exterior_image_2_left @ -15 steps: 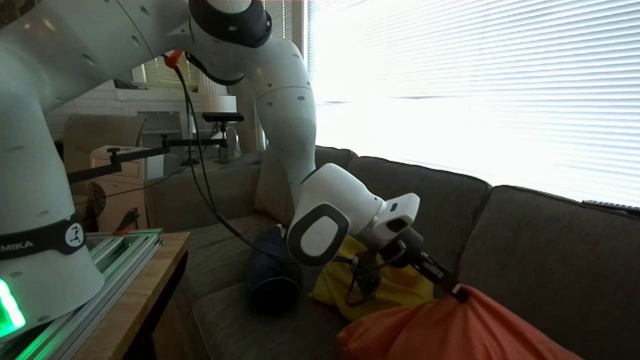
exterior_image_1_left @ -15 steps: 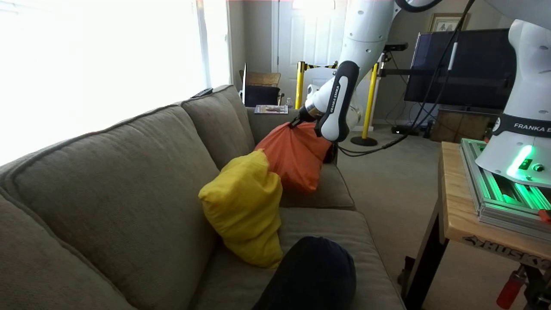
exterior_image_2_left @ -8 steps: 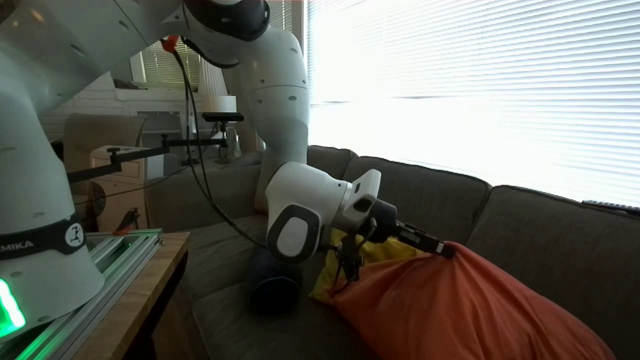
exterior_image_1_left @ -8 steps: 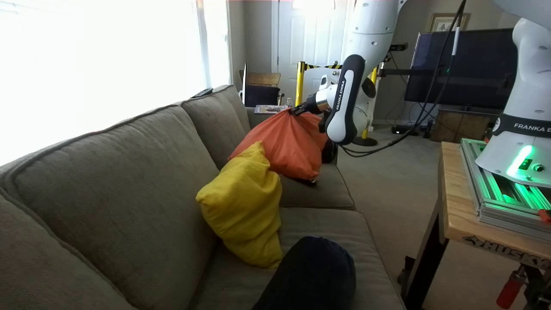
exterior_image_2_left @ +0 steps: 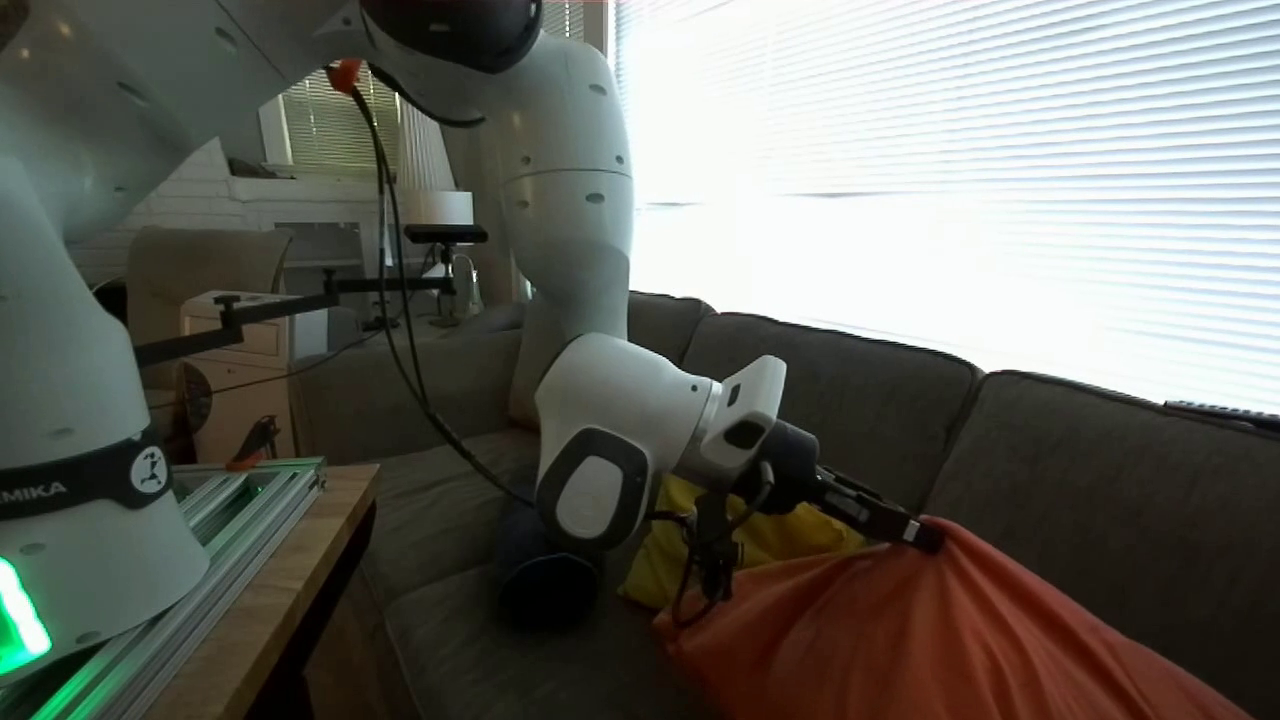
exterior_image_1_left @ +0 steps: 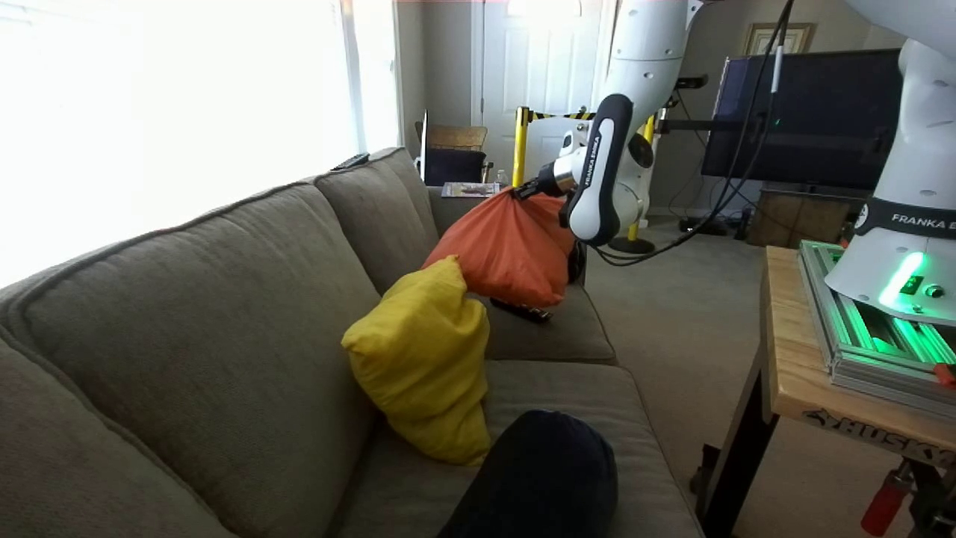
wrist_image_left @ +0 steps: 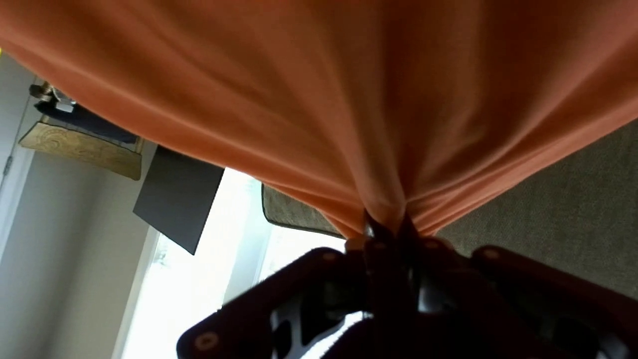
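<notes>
A: So what's the gripper [wrist_image_left: 390,227] up to, wide or narrow?

B: Narrow, clamped on the orange pillow [exterior_image_1_left: 504,250]. In the wrist view there's a thick fold of cloth squeezed right in its jaws.

A: Where's the pillow at?

B: Far end of the sofa [exterior_image_1_left: 209,314], to the right of and beyond the yellow pillow [exterior_image_1_left: 422,366] in an exterior view. Can't tell if those two touch, or if its underside rests on anything.

A: And how's it look?

B: Kinda tent-shaped tbh. One spot's pulled up to a peak and the rest sags out wide, with a rounded lower corner on the right. Plain orange, soft matte cloth. Up close the creases all run into the grip, brownish in the middle folds, lighter along the left and right edges.

A: Anything around it?

B: A dark object [exterior_image_1_left: 530,312] shows just below its near edge, can't make out what. Nearer, there's a dark blue rounded thing [exterior_image_1_left: 549,478] by the yellow one's low end.
</notes>
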Action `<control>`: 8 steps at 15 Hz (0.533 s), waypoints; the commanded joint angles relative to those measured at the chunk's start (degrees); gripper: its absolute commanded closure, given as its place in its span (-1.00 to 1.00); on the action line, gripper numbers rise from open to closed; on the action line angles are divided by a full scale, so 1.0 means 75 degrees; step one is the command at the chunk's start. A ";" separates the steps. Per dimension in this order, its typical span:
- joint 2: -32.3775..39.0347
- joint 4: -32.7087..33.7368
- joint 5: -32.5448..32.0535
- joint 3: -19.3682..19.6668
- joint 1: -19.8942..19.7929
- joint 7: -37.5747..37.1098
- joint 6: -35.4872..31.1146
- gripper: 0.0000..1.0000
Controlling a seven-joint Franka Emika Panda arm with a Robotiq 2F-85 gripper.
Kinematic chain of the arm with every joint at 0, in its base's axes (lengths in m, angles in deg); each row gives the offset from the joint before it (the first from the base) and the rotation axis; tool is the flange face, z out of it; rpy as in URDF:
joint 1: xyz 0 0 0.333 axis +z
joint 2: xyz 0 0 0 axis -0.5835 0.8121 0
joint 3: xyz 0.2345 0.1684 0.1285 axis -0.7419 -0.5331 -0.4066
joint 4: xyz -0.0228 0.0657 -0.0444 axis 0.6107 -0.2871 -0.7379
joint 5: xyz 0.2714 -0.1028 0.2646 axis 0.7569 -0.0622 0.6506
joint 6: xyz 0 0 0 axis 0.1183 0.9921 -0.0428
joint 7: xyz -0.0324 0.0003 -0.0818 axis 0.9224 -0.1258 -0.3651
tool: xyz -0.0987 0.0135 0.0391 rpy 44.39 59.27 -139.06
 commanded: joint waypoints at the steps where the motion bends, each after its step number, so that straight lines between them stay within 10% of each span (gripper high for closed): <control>1: -0.0496 0.0043 -0.0480 -0.0302 -0.0483 0.0358 0.0002 0.97; 8: -0.0952 0.0716 -0.1533 -0.0235 -0.0730 0.1028 0.0718 0.97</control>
